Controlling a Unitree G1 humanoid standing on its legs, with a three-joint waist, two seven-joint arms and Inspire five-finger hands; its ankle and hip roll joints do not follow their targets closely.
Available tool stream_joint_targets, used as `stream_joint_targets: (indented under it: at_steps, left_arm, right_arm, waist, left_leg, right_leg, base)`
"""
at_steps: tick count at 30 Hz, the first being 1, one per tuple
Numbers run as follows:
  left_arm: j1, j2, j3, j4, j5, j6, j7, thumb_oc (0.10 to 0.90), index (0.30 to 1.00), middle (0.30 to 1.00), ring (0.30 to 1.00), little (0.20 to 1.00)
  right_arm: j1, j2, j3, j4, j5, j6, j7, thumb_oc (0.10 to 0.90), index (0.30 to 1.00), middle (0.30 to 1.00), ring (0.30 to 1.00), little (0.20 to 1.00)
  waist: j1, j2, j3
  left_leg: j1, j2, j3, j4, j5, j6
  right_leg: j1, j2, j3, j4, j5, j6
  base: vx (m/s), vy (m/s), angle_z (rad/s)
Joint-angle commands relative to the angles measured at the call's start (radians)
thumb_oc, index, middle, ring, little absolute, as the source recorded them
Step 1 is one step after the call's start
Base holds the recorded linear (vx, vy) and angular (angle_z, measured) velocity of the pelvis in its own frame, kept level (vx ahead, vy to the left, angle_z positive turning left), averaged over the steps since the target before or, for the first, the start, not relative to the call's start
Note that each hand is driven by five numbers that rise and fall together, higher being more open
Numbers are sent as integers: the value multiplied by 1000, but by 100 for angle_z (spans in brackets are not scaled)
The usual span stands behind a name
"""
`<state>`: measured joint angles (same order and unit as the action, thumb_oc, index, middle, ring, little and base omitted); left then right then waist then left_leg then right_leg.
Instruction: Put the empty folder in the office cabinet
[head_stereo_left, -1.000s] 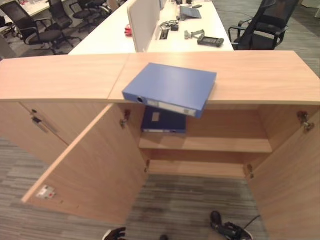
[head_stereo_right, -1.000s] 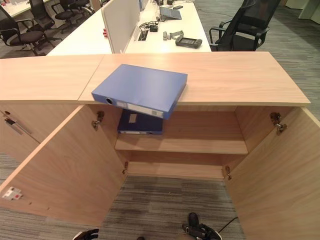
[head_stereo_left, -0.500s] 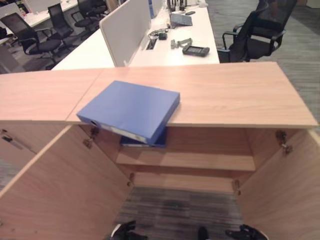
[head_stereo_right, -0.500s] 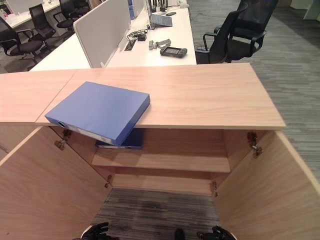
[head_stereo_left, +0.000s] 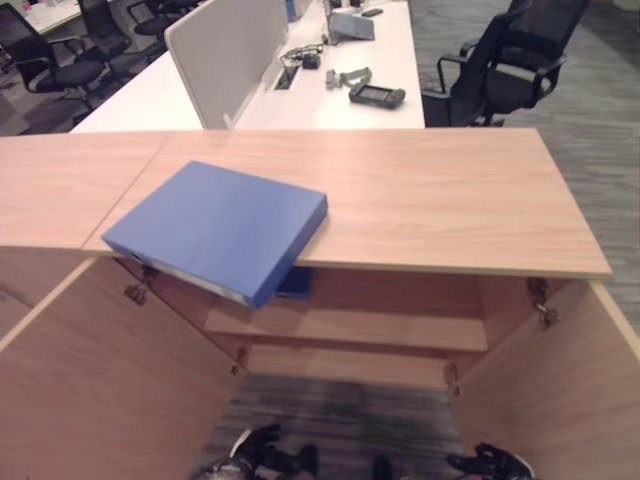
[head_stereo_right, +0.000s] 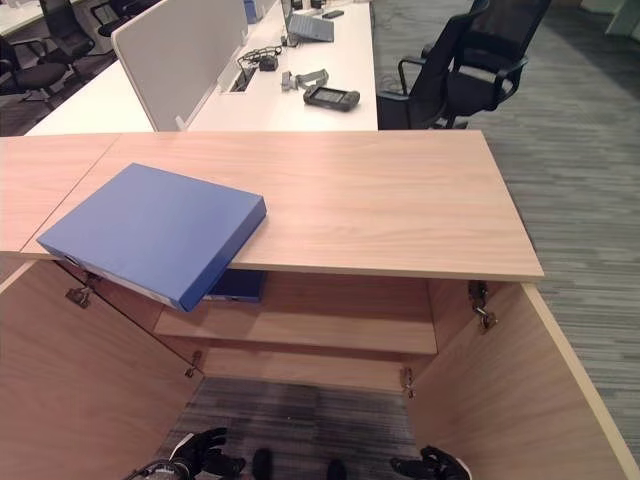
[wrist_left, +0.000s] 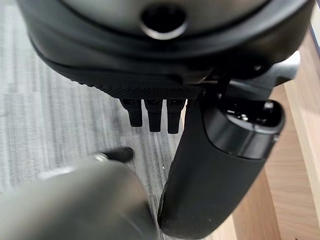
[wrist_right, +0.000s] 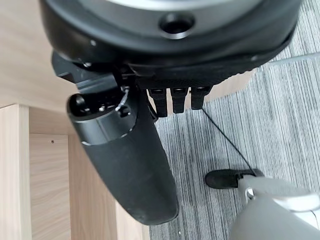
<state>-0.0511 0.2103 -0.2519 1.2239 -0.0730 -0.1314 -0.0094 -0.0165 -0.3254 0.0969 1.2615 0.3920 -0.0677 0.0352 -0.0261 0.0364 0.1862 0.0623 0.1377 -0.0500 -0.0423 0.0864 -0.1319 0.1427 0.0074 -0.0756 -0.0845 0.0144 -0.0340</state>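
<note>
Blue folder (head_stereo_left: 213, 229) lying left of centre on the cabinet's top surface (head_stereo_left: 440, 200), one corner overhanging the open doors — unmoved despite the shifted viewpoint. Left hand (head_stereo_left: 255, 447) and right hand (head_stereo_left: 490, 462) low at frame bottom, fingers relaxed, empty — grasp not begun.

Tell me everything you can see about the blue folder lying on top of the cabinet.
The blue folder is a thick, plain binder-style file with a smooth, plastic-looking cover and a pale label strip along its spine. It lies flat and closed on the wooden cabinet top, turned at an angle, with its spine corner jutting out past the front edge above the open compartment. Neither hand touches it; both hang low near the floor.
</note>
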Motion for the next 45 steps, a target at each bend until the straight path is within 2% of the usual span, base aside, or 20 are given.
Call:
stream_joint_targets:
  at_steps: [1, 7, 16, 18, 19, 23, 25, 32, 35, 37, 42, 44, 45]
  left_arm:
    - [4, 63, 7, 23, 20, -11, 16, 800, 900, 900, 900, 900]
    - [13, 65, 16, 31, 31, -11, 16, 800, 900, 900, 900, 900]
    - [23, 72, 18, 9, 39, -28, 37, 800, 900, 900, 900, 900]
    - [18, 102, 19, -105, 59, -52, 85, 800, 900, 900, 900, 900]
    - [19, 102, 19, -106, 59, -52, 85, 800, 900, 900, 900, 900]
    - [92, 177, 51, -435, 168, -78, 176, 800, 900, 900, 900, 900]
    - [155, 192, 105, -582, 208, -86, 215, 800, 900, 900, 900, 900]
    - [240, 221, 177, -848, 360, -117, 336, 800, 900, 900, 900, 900]
    - [250, 232, 192, -911, 381, -117, 347, 800, 900, 900, 900, 900]
    - [251, 269, 208, -987, 444, -122, 375, 800, 900, 900, 900, 900]
    - [246, 338, 233, -1098, 560, -117, 399, 800, 900, 900, 900, 900]
    - [247, 366, 249, -1143, 614, -118, 418, 800, 900, 900, 900, 900]
    - [233, 409, 258, -1209, 677, -126, 435, 800, 900, 900, 900, 900]
  right_arm:
    - [3, 0, 13, -11, -19, -20, 4, 800, 900, 900, 900, 900]
    - [20, 26, 27, -6, -37, -14, 12, 800, 900, 900, 900, 900]
    - [28, 38, 33, 4, -39, -17, 10, 800, 900, 900, 900, 900]
    - [26, 40, 35, -6, -38, -28, 1, 800, 900, 900, 900, 900]
    - [26, 40, 35, -6, -38, -28, 1, 800, 900, 900, 900, 900]
    - [30, 48, 33, -54, -55, -58, -25, 800, 900, 900, 900, 900]
    - [41, 53, 31, -76, -64, -67, -33, 800, 900, 900, 900, 900]
    - [31, 64, 37, -87, -71, -77, -60, 800, 900, 900, 900, 900]
    - [23, 65, 45, -91, -67, -78, -65, 800, 900, 900, 900, 900]
    - [15, 61, 54, -97, -62, -76, -66, 800, 900, 900, 900, 900]
    - [4, 55, 61, -98, -67, -78, -63, 800, 900, 900, 900, 900]
    - [8, 50, 64, -106, -69, -80, -58, 800, 900, 900, 900, 900]
    - [11, 42, 67, -105, -73, -84, -54, 800, 900, 900, 900, 900]
  waist:
    - [36, -12, -47]
    - [38, -16, -73]
    - [56, -31, -80]
    - [78, -39, -76]
    - [77, -39, -76]
    - [126, -52, -62]
    - [151, -58, -58]
    - [224, -67, -54]
    - [235, -68, -53]
    - [251, -64, -48]
    - [257, -51, -41]
    - [255, -44, -40]
    - [251, -32, -40]
  left_leg:
    - [49, -11, 14, -7, -90, 29]
    - [82, -29, 15, -45, -101, 42]
    - [89, -40, 5, -45, -110, 52]
    - [84, -42, -14, -45, -106, 54]
    - [84, -42, -14, -45, -106, 54]
    - [66, -40, -48, -45, -92, 50]
    - [57, -37, -66, -45, -85, 46]
    - [31, -28, -129, -39, -67, 24]
    - [31, -24, -141, -36, -74, 14]
    - [22, -17, -157, -33, -67, 3]
    - [11, -14, -173, -30, -59, -9]
    - [6, -11, -176, -29, -55, -14]
    - [4, -10, -178, -29, -53, -18]
  right_leg:
    - [-29, -131, 14, 89, -81, 149]
    - [-11, -151, 14, 56, -62, 167]
    - [4, -160, 7, 46, -57, 176]
    - [7, -161, -4, 52, -61, 176]
    - [7, -162, -5, 52, -61, 176]
    - [11, -158, -37, 65, -75, 177]
    - [14, -155, -57, 70, -83, 177]
    - [38, -137, -117, 62, -101, 168]
    - [52, -128, -133, 56, -118, 163]
    - [63, -118, -152, 50, -126, 157]
    - [67, -108, -174, 48, -132, 151]
    - [67, -104, -177, 49, -135, 149]
    - [68, -99, -181, 47, -138, 146]
  base:
    - [37, 114, -3]
    - [20, 75, -2]
    - [2, 25, 2]
    - [-30, -7, 11]
    - [-40, -26, 24]
    - [-46, -49, 18]
    - [-30, -70, 37]
    - [-9, -76, 30]
    - [14, -96, 22]
    - [11, -105, 27]
    - [-17, -57, 17]
    - [-13, -49, 4]
    - [-5, -45, -1]
